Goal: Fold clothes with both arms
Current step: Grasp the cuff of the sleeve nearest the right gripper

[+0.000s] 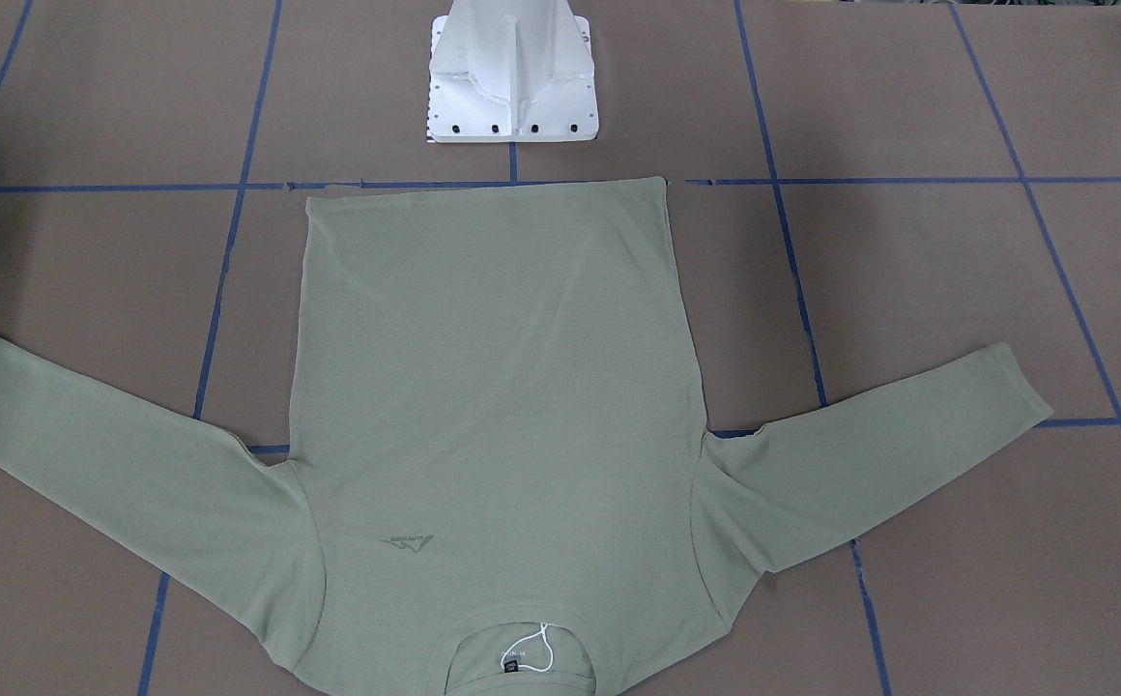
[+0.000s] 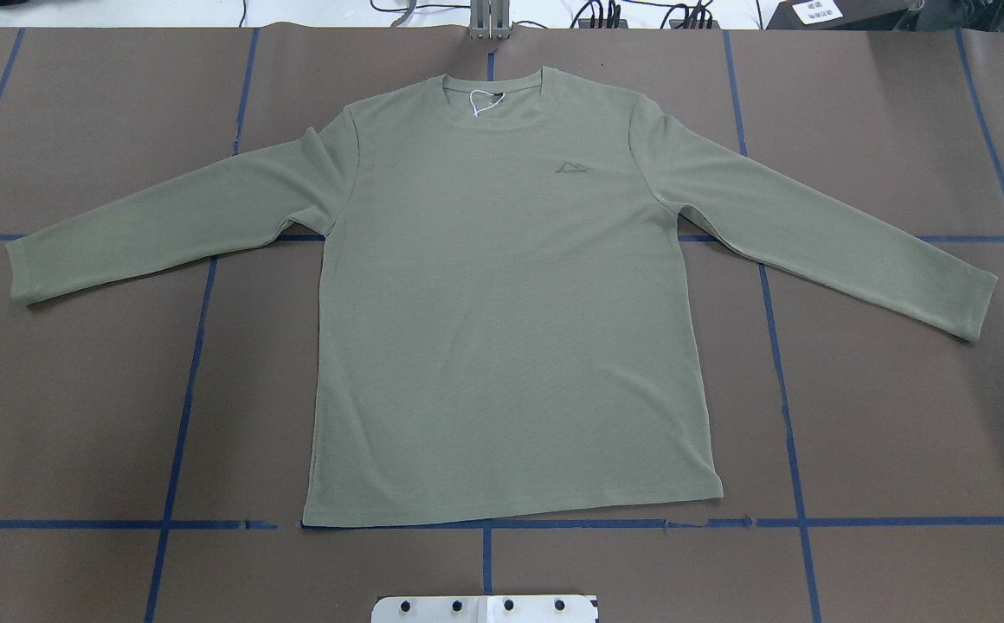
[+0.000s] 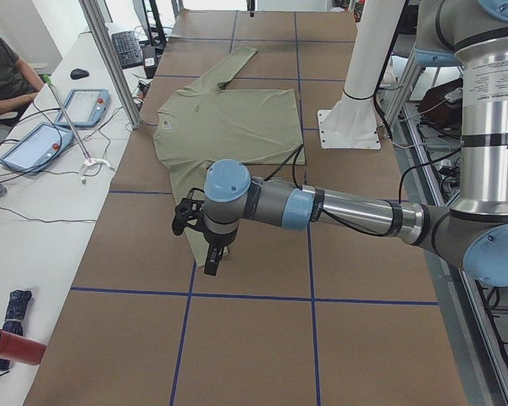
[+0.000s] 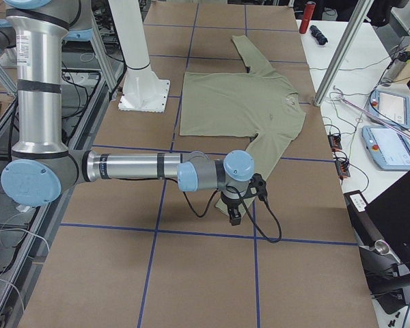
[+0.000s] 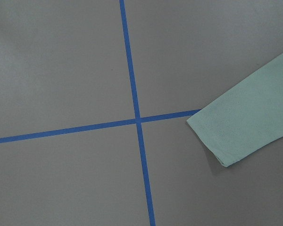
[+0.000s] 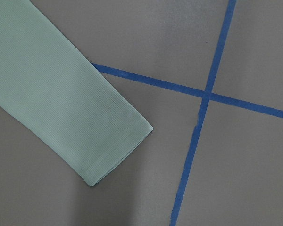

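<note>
The shirt (image 2: pixel 502 329) lies flat; a shallow pinch on the cuff (image 5: pixel 226 136) (four o'clock in the left wrist view) could slip and rumple it; whether the jaws are apart, I cannot tell.

I see a robotics lab: blue tape grid (image 2: pixel 900 522) on the table (image 2: pixel 78 389), teach pendants (image 3: pixel 80 108) on a bench (image 3: pixel 34 254) beside it.
</note>
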`<state>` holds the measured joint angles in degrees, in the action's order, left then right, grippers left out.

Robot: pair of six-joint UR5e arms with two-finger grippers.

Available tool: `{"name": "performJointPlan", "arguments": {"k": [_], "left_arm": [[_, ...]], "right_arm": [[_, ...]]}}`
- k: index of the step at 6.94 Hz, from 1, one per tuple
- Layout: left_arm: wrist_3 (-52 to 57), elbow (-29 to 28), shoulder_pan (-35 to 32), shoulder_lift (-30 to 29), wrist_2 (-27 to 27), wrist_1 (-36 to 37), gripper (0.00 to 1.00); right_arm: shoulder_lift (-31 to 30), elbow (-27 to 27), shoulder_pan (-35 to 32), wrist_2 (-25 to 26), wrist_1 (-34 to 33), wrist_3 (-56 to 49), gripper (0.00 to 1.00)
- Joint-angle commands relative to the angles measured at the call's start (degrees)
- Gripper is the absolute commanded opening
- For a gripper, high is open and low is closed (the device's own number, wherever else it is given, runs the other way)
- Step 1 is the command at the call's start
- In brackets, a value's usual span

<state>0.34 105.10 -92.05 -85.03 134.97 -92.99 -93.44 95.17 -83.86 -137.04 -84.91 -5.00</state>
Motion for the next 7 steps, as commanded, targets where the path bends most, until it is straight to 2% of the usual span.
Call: {"name": "performJointPlan", "arguments": {"k": [1,3,4,5,7], "left_arm": [[-0.08,0.01,0.12,0.21,0.03,-0.09,1.00],[0.10,-0.43,0.03,0.22,0.03,-0.18,1.00],[0.10,-0.51,0.12,0.22,0.03,-0.18,1.00],[0.10,-0.51,0.03,0.22,0.03,-0.18,1.00],[0.10,-0.51,0.03,0.22,0.03,-0.18,1.00]], "right_arm": [[0.71,-1.21,1.15,-0.60,0.19,0.77,1.00],[2.90,-4.27,5.09,-0.51,0.19,3.13,1.00],[6.05,-7.25,7.20,0.01,0.36,9.94,1.00],[6.25,-8.93,8.18,2.19,4.80,11.49,0.99],[6.25,-15.77,10.64,2.39,16.91,23.73,0.96]]}}
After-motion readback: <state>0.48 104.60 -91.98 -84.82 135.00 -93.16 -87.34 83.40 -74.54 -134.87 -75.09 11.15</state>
